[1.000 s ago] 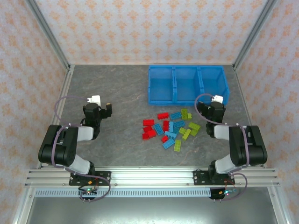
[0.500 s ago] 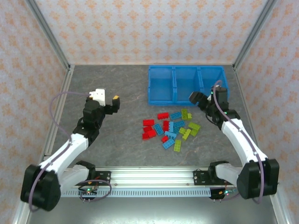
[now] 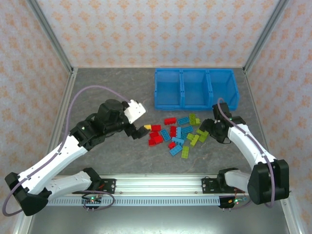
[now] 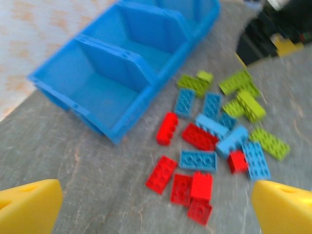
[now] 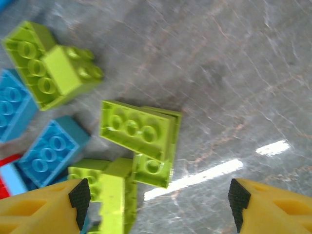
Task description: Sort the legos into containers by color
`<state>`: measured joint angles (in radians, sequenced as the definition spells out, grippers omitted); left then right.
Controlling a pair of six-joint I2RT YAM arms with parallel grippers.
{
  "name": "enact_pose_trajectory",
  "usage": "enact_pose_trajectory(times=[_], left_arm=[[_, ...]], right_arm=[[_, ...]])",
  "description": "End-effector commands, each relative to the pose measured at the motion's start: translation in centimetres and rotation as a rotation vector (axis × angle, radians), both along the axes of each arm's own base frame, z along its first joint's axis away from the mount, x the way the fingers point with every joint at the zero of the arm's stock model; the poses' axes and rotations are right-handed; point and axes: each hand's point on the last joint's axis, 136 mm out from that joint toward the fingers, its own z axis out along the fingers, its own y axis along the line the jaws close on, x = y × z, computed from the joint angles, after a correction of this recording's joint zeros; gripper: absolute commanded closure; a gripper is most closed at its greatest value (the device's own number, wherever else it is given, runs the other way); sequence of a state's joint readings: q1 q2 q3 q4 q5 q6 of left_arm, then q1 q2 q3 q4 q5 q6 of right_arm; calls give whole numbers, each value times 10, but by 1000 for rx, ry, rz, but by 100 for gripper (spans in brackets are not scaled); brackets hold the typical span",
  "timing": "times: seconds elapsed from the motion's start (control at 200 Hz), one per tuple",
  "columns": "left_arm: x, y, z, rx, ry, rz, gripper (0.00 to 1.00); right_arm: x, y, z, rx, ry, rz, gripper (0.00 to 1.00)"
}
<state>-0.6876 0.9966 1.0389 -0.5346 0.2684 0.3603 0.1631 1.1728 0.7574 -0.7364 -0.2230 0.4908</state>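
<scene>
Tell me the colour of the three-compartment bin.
The bin is blue, clearest in the top external view.

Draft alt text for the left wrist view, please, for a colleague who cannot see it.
Red, light blue and yellow-green legos lie scattered on a grey table beside a long blue bin, whose compartments in view look empty. The left tool is open, its yellow fingertips wide apart at the bottom corners, holding nothing.

The legos (image 3: 178, 132) are coloured red, light blue and yellow-green, the containers (image 3: 195, 104) blue, the table (image 3: 112, 87) mottled grey
</scene>
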Motion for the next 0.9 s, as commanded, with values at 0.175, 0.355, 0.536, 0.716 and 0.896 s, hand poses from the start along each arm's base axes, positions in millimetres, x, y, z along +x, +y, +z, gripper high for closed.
enact_pose_trajectory(times=[0.175,0.355,0.536,0.716,0.896], left_arm=[[-23,-7,-66,141,44,-199,0],[-25,3,-69,108,-13,-153,0],[-21,9,-67,121,-44,-119,0],[-19,8,-70,134,-29,-120,0],[-18,9,-69,134,-31,-114,0]], right_arm=[[25,6,-30,-3,32,7,22],[40,2,-42,-48,37,23,37],[45,3,-46,-44,27,5,60],[38,-2,-43,-65,29,4,69],[35,-5,-30,-74,0,0,74]])
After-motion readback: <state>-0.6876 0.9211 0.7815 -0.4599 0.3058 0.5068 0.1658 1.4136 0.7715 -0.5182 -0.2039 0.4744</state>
